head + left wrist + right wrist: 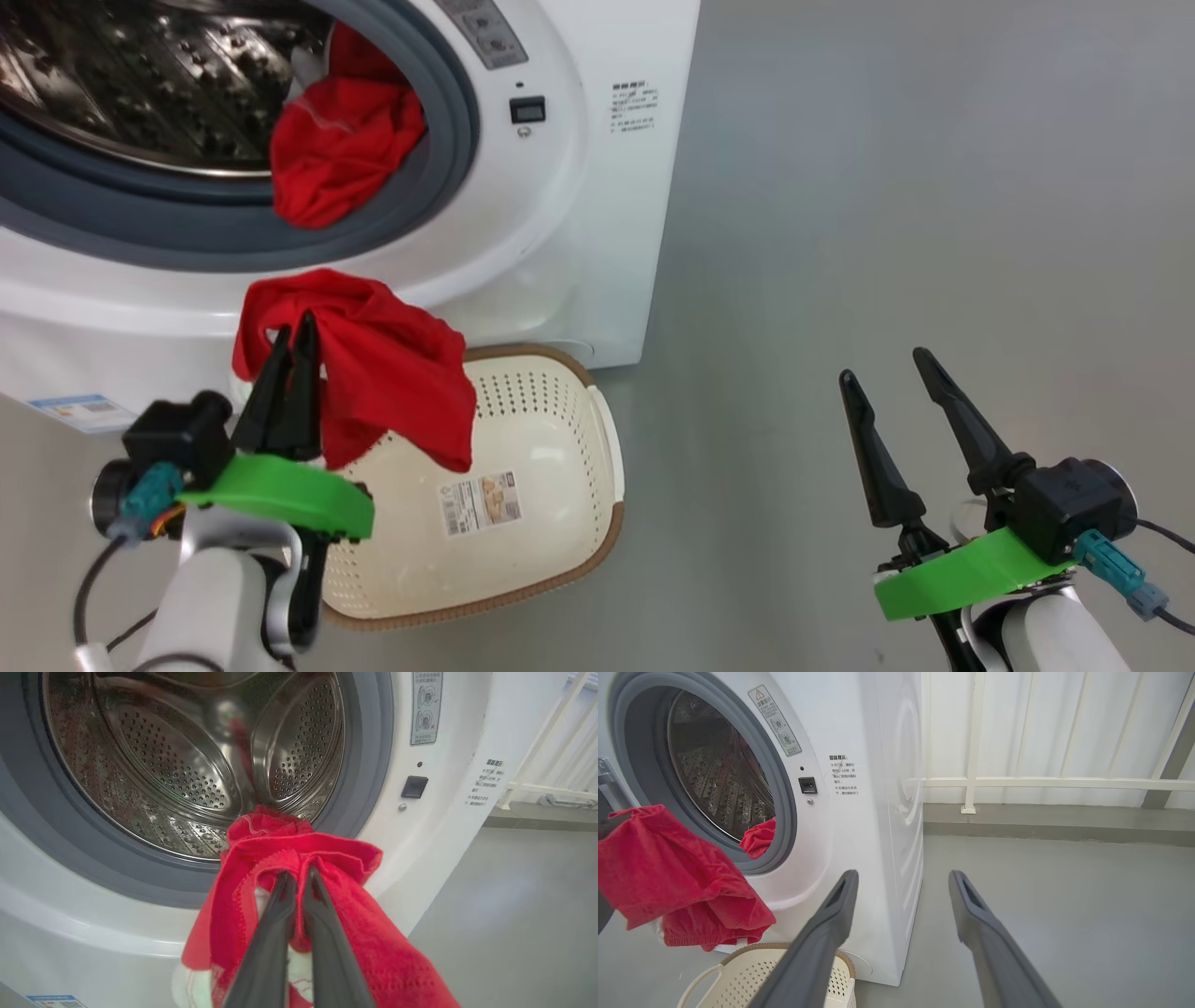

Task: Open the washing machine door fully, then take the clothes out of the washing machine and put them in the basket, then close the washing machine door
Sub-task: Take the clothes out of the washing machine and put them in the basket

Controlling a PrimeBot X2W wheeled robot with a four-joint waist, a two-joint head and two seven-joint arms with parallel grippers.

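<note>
The left gripper [291, 327] is clamping a fold of a red garment [392, 364], its 2 fingers pressed together. It is holding the garment in the air before the washing machine [560, 233], and the cloth's lower edge is hanging over the basket [611, 439]. The basket is sitting on the floor [887, 187] against the machine's lower front. A second red garment [341, 154] is lying across the grey gasket [448, 140] at the drum's right lip.

The right gripper [884, 366] is hovering with its fingers wide apart, gripping nothing, over broad bare floor well to the right of the machine.

The right wrist view is showing a white railing [971, 742] behind that floor. The left wrist view is showing the perforated steel drum [187, 765].

A barcode sticker [481, 502] is lying on the basket's bottom and a blue label [79, 411] is showing on the machine's lower front. A warning sticker [775, 721] and some small print [844, 774] are showing beside the opening, both too small to read.
</note>
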